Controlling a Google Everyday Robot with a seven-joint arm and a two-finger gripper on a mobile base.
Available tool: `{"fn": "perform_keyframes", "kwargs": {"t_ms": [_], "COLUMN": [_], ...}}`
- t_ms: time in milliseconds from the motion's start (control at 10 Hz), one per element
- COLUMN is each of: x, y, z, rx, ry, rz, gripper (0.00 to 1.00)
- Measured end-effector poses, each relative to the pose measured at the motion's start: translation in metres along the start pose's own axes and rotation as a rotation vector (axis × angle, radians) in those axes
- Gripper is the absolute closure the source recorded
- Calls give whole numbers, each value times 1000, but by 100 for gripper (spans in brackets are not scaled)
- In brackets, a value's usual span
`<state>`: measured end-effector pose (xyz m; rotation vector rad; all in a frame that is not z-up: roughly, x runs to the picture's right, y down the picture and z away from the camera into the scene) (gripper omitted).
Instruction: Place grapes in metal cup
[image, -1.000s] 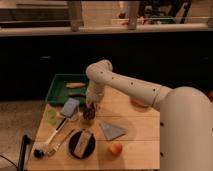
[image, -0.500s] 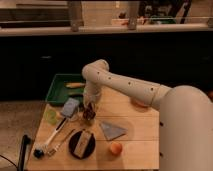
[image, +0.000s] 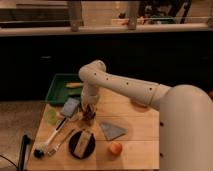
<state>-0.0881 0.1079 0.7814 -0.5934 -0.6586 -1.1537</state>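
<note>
Just fingers (image: 88, 111) over metal cup (image: 88, 119)

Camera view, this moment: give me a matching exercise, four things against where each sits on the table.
Things:
1. green tray
2. orange fruit
3. dark plate
4. tool

Places:
A. front edge, right of the plate
B. back left corner
C. middle, pointing down near the table
D. front, left of the fruit

Pairs: 1-B, 2-A, 3-D, 4-C

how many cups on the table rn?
2 seen. Pale green cup sits at the table's left edge, beside the blue-grey pad. Metal cup stands mid-table, directly under the gripper, which partly covers it. The arm may hide others.
</note>
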Motion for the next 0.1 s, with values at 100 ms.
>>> {"fn": "perform_keyframes", "kwargs": {"t_ms": [100], "x": [-2], "y": [1], "z": [-1], "rx": [-5], "ry": [1], "rz": [-10], "gripper": [61]}}
